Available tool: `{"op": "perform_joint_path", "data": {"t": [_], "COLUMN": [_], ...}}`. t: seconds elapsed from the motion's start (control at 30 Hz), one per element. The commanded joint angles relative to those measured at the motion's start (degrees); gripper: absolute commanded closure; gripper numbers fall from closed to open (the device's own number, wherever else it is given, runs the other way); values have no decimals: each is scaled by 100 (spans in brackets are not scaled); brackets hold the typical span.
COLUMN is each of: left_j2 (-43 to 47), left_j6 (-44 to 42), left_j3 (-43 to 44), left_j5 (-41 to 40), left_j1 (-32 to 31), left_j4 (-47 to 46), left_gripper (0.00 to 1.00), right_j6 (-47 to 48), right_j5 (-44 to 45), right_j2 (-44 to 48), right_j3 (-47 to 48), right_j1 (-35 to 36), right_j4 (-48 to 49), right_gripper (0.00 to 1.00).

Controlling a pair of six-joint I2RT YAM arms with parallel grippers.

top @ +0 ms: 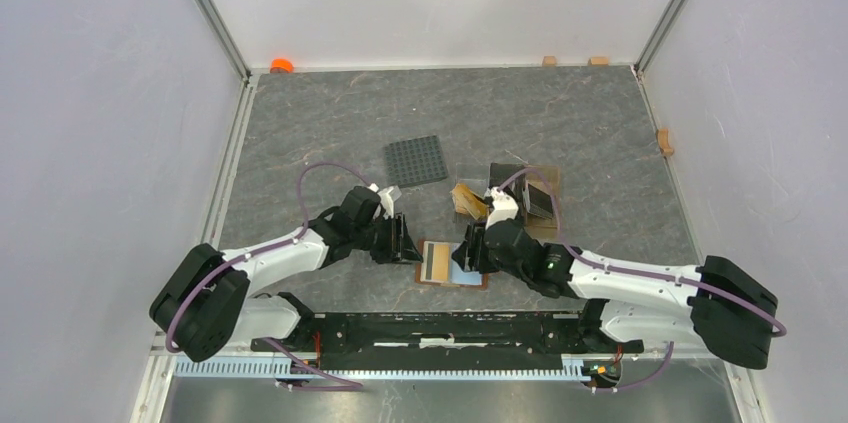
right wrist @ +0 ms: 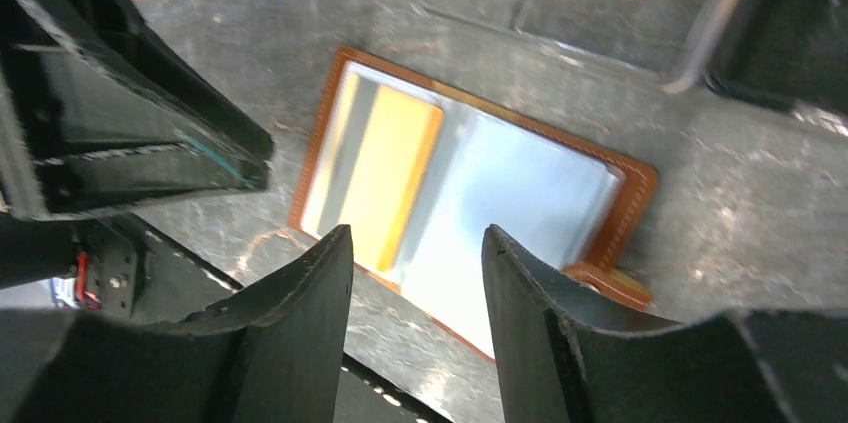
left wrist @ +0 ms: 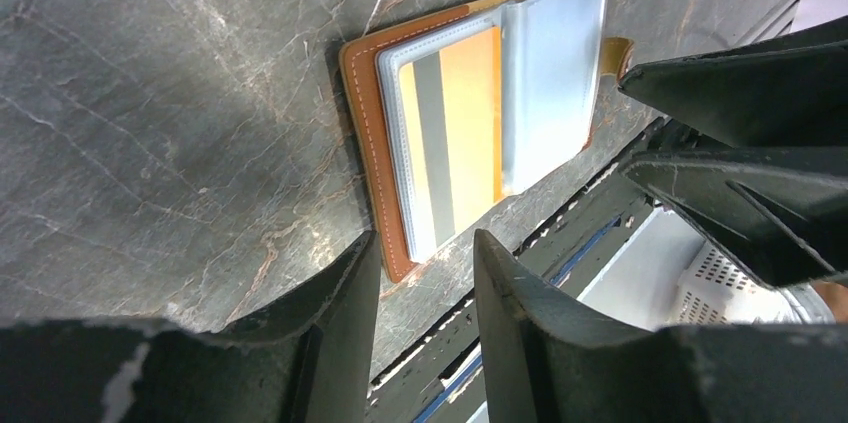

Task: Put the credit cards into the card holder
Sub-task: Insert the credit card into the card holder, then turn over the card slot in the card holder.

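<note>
The brown leather card holder point(top: 440, 283) lies open flat on the table between my two grippers. In its left clear sleeve sits a yellowish credit card point(left wrist: 470, 113) with a grey stripe. The right sleeve point(left wrist: 555, 73) looks pale blue. My left gripper point(top: 405, 240) is just left of the holder, low over the table, open and empty point(left wrist: 425, 243). My right gripper point(top: 470, 248) hovers over the holder's right half, also open and empty point(right wrist: 415, 238). More credit cards point(top: 468, 199) stand in the amber-tinted stand behind.
The clear amber stand point(top: 545, 226) with dark cards point(top: 535, 201) is right behind the right gripper. A dark grey studded plate point(top: 416, 160) lies further back to the left. The black base rail point(top: 450, 328) runs along the near edge. Walls enclose the table.
</note>
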State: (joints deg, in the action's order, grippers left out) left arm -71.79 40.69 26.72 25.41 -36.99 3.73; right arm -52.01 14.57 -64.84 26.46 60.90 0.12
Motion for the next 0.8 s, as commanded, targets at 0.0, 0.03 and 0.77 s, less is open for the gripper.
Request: {"op": "perform_joint_path", "data": {"t": [0.0, 0.03, 0.77], "left_j2": [-103, -113, -229], "left_j6": [100, 95, 53], "left_j3": [139, 140, 114], "left_j5": [-124, -124, -98], "left_j1": [-30, -27, -36], "left_j4": [22, 23, 24], "left_gripper": [53, 53, 56], "right_j6": [-202, -236, -629], "right_j5": [-50, -94, -119], "right_j2": [304, 335, 185], "right_j3": [-427, -499, -781], "right_j1": [-84, -108, -272], "right_j4": [-75, -56, 27], "right_gripper": [46, 47, 56]}}
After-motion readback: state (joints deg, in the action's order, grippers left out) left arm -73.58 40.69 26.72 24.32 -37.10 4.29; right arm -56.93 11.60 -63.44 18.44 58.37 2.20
